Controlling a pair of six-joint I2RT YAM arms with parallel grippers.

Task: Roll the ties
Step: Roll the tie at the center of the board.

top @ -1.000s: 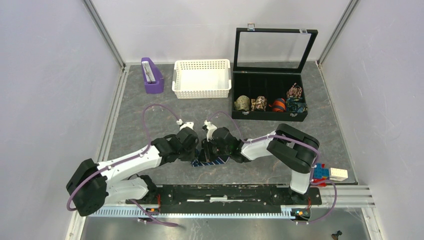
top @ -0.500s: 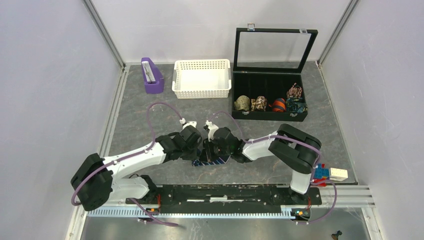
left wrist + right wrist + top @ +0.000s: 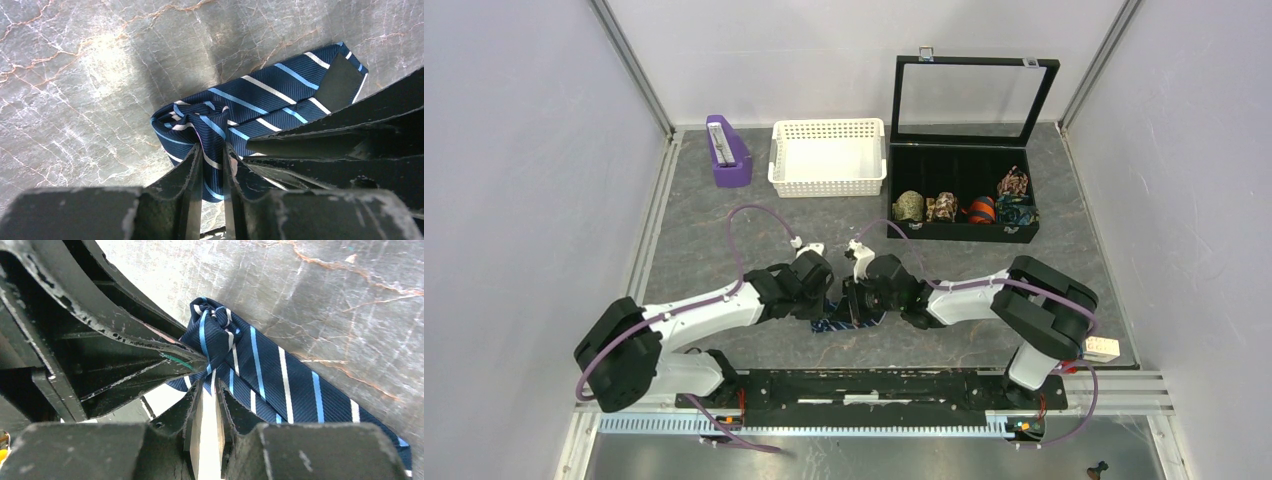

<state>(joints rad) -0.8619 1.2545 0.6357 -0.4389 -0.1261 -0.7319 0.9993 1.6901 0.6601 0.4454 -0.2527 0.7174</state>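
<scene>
The tie (image 3: pixel 856 324), dark navy with thin light-blue and white stripes, lies on the grey table between the two arms. One end of it is bunched into a small coil (image 3: pixel 182 120), and the rest lies flat (image 3: pixel 300 390). My left gripper (image 3: pixel 212 150) is shut on a fold of fabric at the coil. My right gripper (image 3: pixel 210 382) meets it from the opposite side, its tips nipping the tie just beside the coil. In the top view the left gripper (image 3: pixel 826 300) and the right gripper (image 3: pixel 852 298) almost touch over the tie.
A black box (image 3: pixel 964 232) with its lid raised stands at the back right and holds several patterned rolls (image 3: pixel 909 206). A white basket (image 3: pixel 827 158) and a purple stand (image 3: pixel 727 152) sit at the back. A small block (image 3: pixel 1102 347) lies by the right arm's base.
Both grippers have shifted slightly right with the tie still between them. The right arm's elbow has swung right and toward the front edge and now covers the coloured blocks there.
</scene>
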